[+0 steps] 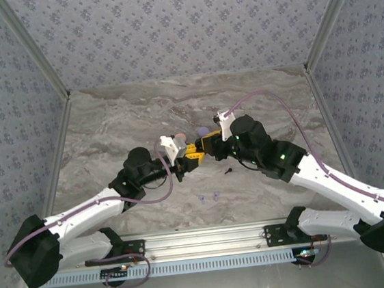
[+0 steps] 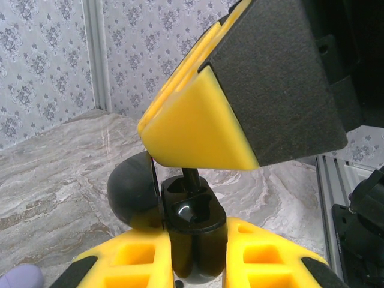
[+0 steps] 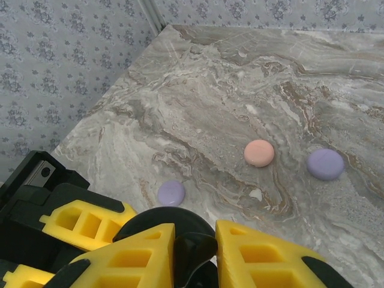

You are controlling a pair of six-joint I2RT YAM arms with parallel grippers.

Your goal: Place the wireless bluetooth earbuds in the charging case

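In the left wrist view my left gripper (image 2: 193, 243) is shut on the open black charging case (image 2: 191, 210). Its round lid (image 2: 133, 191) is swung out to the left. Directly above the case, my right gripper (image 3: 195, 247) is shut on a black earbud (image 3: 201, 249), and the earbud's stem (image 2: 192, 176) reaches down into one of the case's wells. The two grippers meet mid-table, left gripper (image 1: 192, 153) against right gripper (image 1: 211, 146). A second black earbud (image 1: 228, 170) lies on the table just in front of them. Two pale lavender earbuds (image 1: 209, 197) lie nearer the arm bases.
On the marble table (image 3: 240, 78) beyond the grippers lie round closed cases: a lavender one (image 3: 171, 192) close by, a pink one (image 3: 259, 153) and another lavender one (image 3: 326, 164). Patterned walls (image 1: 179, 21) enclose the table on three sides.
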